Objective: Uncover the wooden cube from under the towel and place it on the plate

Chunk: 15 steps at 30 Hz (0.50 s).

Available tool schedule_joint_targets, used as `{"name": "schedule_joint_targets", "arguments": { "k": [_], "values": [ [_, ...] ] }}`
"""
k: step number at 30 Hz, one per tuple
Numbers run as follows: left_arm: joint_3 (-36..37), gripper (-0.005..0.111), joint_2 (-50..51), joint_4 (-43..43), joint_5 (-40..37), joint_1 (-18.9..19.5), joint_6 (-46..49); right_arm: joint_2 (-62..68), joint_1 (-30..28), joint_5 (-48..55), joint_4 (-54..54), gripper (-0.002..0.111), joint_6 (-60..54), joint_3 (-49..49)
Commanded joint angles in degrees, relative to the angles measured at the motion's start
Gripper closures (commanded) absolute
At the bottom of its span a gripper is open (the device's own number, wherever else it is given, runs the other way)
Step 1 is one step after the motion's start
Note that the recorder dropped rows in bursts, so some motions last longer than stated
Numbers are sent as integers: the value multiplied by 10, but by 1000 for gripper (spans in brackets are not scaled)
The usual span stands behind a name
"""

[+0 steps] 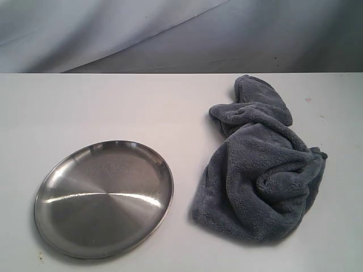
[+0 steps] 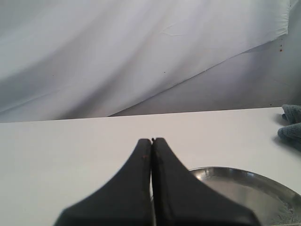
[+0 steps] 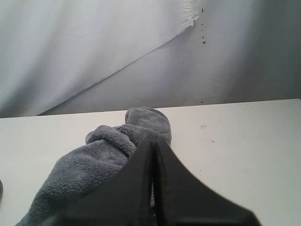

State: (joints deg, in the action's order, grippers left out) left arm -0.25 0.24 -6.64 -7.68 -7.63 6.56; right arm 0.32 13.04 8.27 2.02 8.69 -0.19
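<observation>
The grey-blue plush towel point(image 1: 261, 170) lies bunched in a heap on the right of the white table; the wooden cube is hidden, nowhere visible. The silver plate point(image 1: 104, 198) sits empty at the front left. Neither gripper shows in the exterior view. In the left wrist view my left gripper point(image 2: 152, 140) is shut with nothing in it, above the table with the plate's rim point(image 2: 244, 173) just beyond it and a corner of the towel point(image 2: 290, 128) at the edge. My right gripper point(image 3: 154, 141) is shut and empty, held just short of the towel point(image 3: 94, 162).
A white table point(image 1: 113, 107) carries everything, with a draped grey-white cloth backdrop point(image 1: 170, 34) behind its far edge. A few small specks mark the tabletop point(image 3: 203, 126) near the towel.
</observation>
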Motion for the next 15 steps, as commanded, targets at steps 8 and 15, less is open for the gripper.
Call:
{"name": "schedule_joint_targets", "arguments": {
  "k": [8,15],
  "values": [
    [3,107,-2,-1,2,-3,-1,-3,-4,-5,3,108,-6,2],
    [3,107,-2,-1,2,-3,-1,-3,-4,-44,-44,108,22,2]
  ]
}}
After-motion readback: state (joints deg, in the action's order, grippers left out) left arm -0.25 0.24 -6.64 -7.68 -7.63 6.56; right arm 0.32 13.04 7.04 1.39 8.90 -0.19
